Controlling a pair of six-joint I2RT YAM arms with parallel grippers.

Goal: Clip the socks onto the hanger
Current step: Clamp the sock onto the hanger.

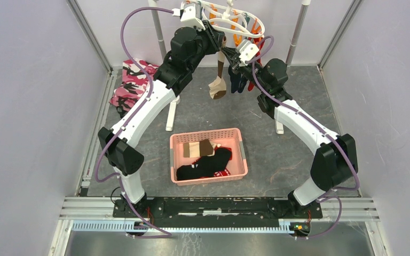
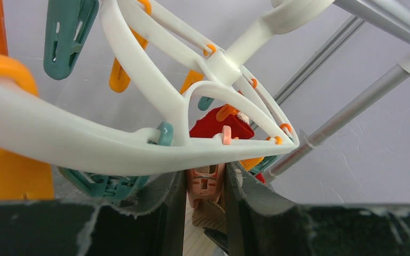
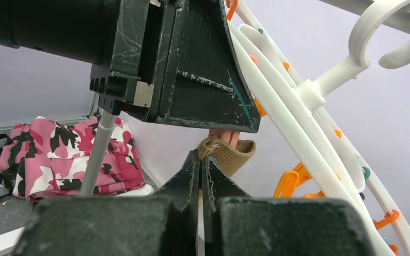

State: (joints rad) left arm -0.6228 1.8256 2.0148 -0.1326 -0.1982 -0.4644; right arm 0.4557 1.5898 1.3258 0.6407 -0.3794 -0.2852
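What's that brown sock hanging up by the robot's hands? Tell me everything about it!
The tan sock is soft ribbed knit with darker brown patches at its lower end. It hangs down under the white hanger, foot end dangling free above the table. Its cuff is on top, pinched in the right gripper's shut fingers, just beneath a peach clip that the left gripper's fingers squeeze from both sides.

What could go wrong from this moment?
The left tool pinches the pink clip; if it slips, the clip may shut before the tan sock is in. The right tool holds only that sock's cuff edge, so it may pull free. The hanger hangs freely and may swing away.
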